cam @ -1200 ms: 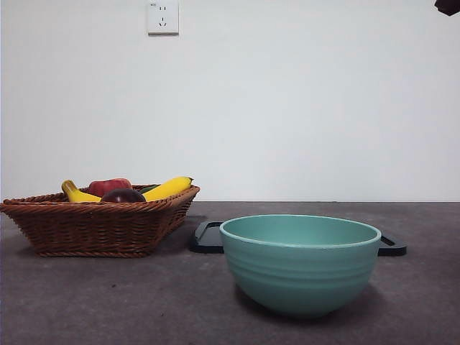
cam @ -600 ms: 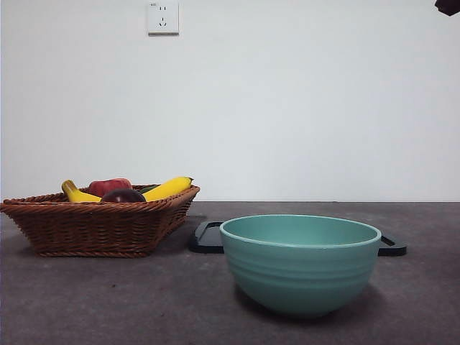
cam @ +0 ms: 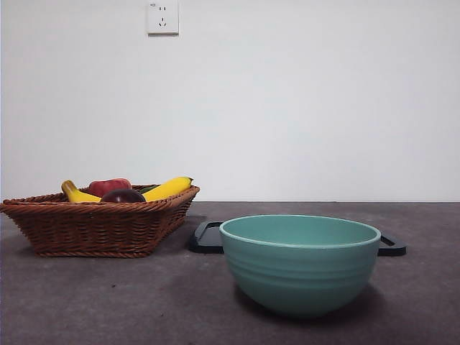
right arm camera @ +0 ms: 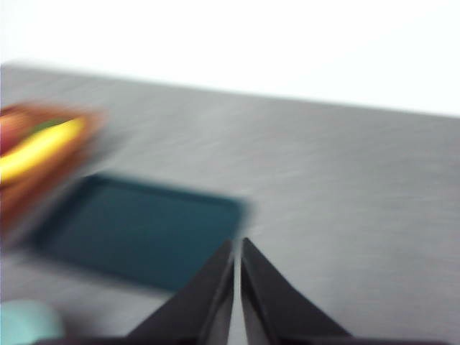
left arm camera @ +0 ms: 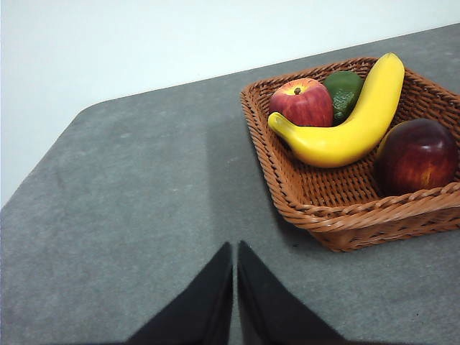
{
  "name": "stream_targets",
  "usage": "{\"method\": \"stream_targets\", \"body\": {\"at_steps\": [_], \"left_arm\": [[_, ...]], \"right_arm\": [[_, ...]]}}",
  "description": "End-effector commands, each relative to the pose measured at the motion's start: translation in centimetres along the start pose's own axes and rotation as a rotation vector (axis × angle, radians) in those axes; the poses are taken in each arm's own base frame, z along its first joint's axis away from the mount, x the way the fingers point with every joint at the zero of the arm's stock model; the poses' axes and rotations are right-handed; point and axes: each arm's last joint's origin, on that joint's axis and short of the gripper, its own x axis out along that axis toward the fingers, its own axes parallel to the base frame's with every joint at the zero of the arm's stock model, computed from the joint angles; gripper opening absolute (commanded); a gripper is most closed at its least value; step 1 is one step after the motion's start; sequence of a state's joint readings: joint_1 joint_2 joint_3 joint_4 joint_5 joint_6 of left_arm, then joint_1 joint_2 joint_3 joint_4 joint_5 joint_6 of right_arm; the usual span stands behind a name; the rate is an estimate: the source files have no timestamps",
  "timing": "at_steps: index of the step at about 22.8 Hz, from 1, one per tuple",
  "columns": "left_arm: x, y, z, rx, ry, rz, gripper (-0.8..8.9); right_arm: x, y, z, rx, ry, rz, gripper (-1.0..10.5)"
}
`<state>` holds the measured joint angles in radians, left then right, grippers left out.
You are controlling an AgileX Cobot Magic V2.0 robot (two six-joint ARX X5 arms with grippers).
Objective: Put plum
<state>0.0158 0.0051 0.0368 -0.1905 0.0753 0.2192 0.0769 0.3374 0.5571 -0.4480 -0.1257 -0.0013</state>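
We see the left pincer (left arm camera: 235,287) with its two black jaws pressed together and nothing between them, hanging above bare grey counter (left arm camera: 144,201) just beside the wicker basket (left arm camera: 338,215). The right pincer (right arm camera: 237,287) is likewise closed on nothing; its wrist picture is smeared, yet we can make out a dark teal tray (right arm camera: 140,230) lying flat on the counter beyond the jaw tips, a blur of yellow and red at one edge, and a pale teal patch in a corner. Neither pincer shows in the front view.

From the left wrist view, the plum (left arm camera: 417,156) lies inside the basket, by the middle of the near woven rim, beside the middle of the banana (left arm camera: 352,122). The banana lies across the middle of the basket; behind it sit a red apple (left arm camera: 305,102) and a dark green fruit (left arm camera: 343,91), side by side and touching the banana.

In the front view the basket (cam: 93,226) stands at the left, with the plum (cam: 123,195) just peeking over its rim in front of the apple (cam: 108,186) and between two yellow banana ends. A teal bowl (cam: 300,266) stands near and to the right, apart from the basket, upright. The tray (cam: 208,237) lies flat behind the bowl, its ends showing on either side. A white wall socket (cam: 163,16) sits high on the wall.
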Motion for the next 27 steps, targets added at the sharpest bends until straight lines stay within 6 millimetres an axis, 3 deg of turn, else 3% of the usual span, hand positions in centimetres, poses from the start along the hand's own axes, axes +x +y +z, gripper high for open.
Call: {"method": "stream_targets", "body": {"at_steps": [1,5,10,17,27], "left_arm": [[0.2,-0.1,-0.7,-0.008,0.028,-0.002,0.09],[0.2,-0.1,-0.7,-0.009,0.028,-0.002,0.09],[0.2,-0.1,-0.7,-0.009,0.028,-0.002,0.09],[0.2,-0.1,-0.7,-0.008,0.028,-0.002,0.09],[0.2,-0.1,-0.7,-0.008,0.028,-0.002,0.09]], "right_arm": [[0.7,-0.7,-2.8,-0.014,-0.061,-0.083,0.1],[2.2,-1.5,-7.6,-0.017,-0.146,-0.141,0.1],[2.7,-1.6,-10.1,-0.017,-0.151,-0.145,0.1],[3.2,-1.6,-12.0,-0.009,-0.13,-0.144,0.1],[3.2,-1.7,-12.6,0.004,-0.062,-0.19,0.1]]}}
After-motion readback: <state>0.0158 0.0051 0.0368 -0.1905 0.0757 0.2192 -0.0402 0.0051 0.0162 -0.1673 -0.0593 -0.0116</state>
